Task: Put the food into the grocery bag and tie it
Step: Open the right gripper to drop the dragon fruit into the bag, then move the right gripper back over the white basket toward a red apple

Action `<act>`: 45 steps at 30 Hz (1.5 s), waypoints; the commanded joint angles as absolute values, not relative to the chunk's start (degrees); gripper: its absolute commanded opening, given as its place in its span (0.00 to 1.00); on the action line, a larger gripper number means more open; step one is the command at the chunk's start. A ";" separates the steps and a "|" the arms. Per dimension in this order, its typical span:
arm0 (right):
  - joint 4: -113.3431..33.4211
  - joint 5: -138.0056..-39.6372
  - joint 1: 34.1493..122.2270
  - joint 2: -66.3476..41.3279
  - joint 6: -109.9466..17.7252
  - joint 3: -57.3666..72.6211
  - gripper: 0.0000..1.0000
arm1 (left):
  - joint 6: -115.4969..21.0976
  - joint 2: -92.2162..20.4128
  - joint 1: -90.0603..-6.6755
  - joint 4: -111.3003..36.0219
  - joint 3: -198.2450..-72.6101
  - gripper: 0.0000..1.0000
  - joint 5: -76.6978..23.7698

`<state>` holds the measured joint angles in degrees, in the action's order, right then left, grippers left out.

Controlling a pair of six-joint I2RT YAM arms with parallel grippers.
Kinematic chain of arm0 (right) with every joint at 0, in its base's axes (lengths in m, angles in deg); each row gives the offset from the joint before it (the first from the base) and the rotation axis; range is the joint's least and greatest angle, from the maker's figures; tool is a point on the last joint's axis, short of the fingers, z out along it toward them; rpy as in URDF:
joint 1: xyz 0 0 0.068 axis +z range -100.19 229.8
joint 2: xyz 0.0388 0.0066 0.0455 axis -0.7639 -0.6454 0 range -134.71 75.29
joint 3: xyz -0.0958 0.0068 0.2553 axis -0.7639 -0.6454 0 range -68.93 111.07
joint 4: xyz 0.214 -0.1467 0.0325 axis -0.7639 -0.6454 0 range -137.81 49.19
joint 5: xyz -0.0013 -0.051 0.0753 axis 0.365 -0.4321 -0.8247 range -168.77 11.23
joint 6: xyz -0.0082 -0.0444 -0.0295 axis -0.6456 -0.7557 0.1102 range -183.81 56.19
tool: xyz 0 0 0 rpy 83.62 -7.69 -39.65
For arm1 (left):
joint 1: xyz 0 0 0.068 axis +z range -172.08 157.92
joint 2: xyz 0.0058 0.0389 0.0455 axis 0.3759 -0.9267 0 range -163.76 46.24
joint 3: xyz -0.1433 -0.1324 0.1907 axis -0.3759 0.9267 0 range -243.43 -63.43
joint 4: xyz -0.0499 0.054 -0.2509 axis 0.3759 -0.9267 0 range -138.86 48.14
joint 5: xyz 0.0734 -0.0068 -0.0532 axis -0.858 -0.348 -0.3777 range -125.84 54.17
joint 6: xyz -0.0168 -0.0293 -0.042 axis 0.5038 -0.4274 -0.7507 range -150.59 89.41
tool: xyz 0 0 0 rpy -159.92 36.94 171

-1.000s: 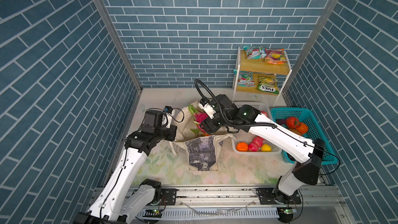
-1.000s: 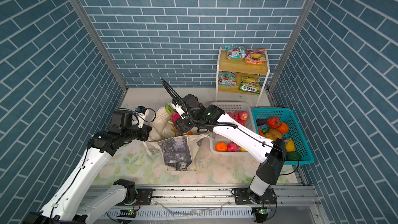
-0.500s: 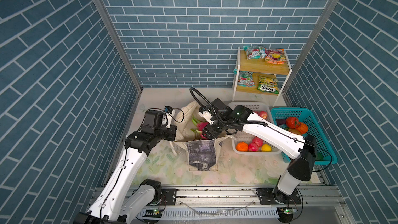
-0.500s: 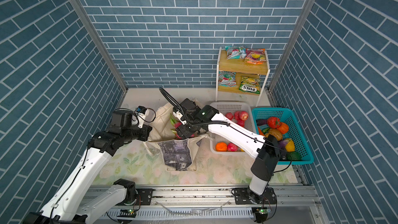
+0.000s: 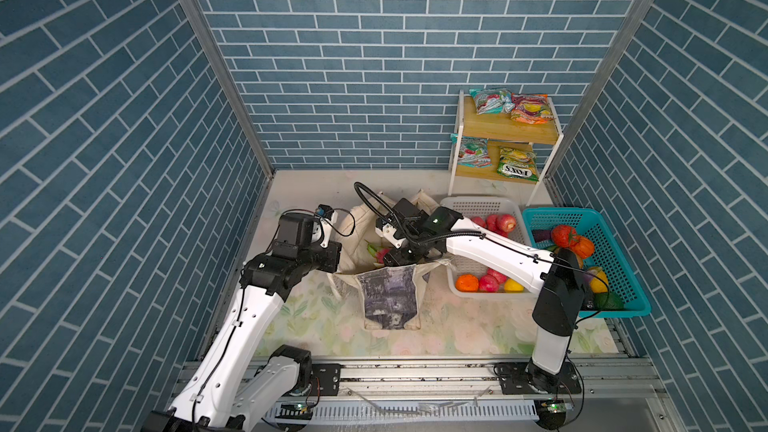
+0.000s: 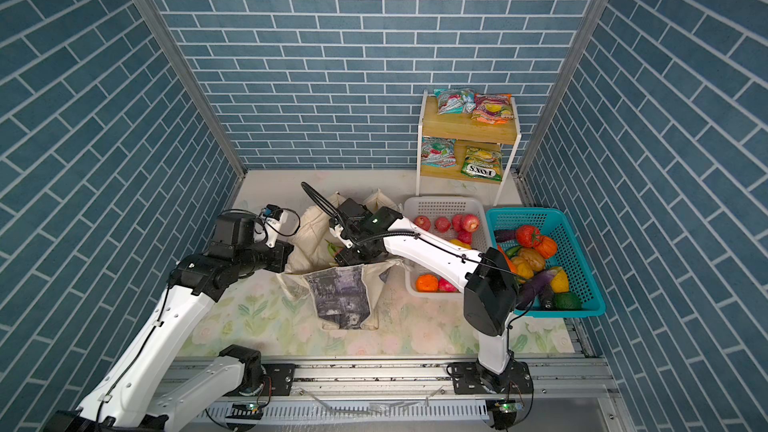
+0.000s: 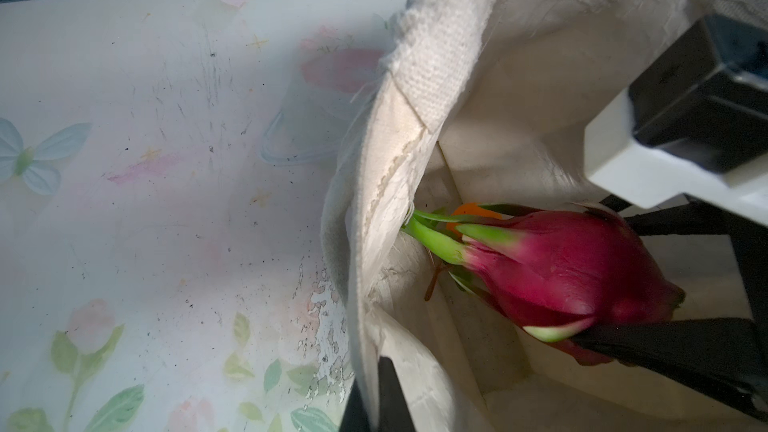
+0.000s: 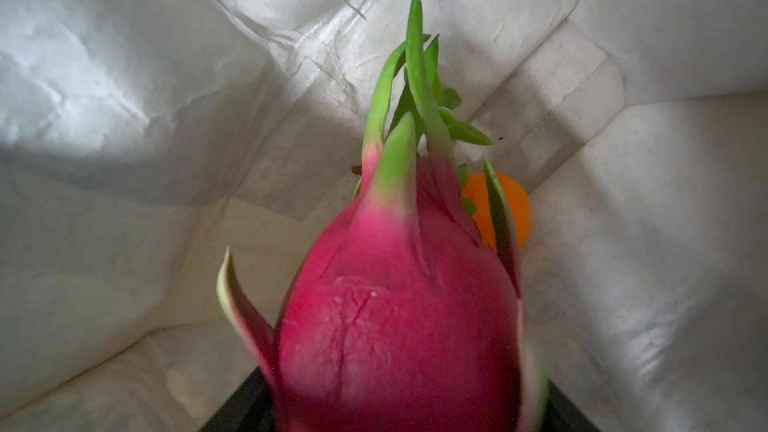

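Observation:
The cream grocery bag stands open mid-table, its grey printed panel facing front. My left gripper is shut on the bag's left rim and holds the cloth up; in a top view it sits at the bag's left edge. My right gripper reaches down into the bag mouth, shut on a pink dragon fruit with green leaves. The left wrist view shows the dragon fruit between black fingers. An orange lies at the bag's bottom.
A white basket with apples and other fruit stands right of the bag. A teal basket of toy produce is further right. A small wooden shelf at the back right carries several snack packets.
My right gripper has sunk lower into the bag with the dragon fruit, and its arm has swung left. The left arm has not moved.

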<state>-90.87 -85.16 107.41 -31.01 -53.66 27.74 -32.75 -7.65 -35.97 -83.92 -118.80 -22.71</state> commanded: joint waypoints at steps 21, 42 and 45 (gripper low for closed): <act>-79.24 -64.80 107.64 -8.59 -52.98 24.49 0.99 | -32.79 -6.77 -35.69 -82.61 -118.27 0.00 -23.44; -77.40 -53.42 77.75 12.86 -26.13 -5.60 0.93 | -32.88 -7.34 -35.70 -82.65 -118.18 0.00 -23.60; -76.60 -57.37 72.60 12.46 -21.31 -8.52 0.92 | -32.88 -7.24 -35.70 -82.70 -118.18 0.00 -23.53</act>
<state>-76.47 -53.60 75.43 11.61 -29.86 -7.23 -32.75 -7.45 -35.97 -83.94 -118.78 -22.91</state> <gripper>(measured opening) 0.925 0.055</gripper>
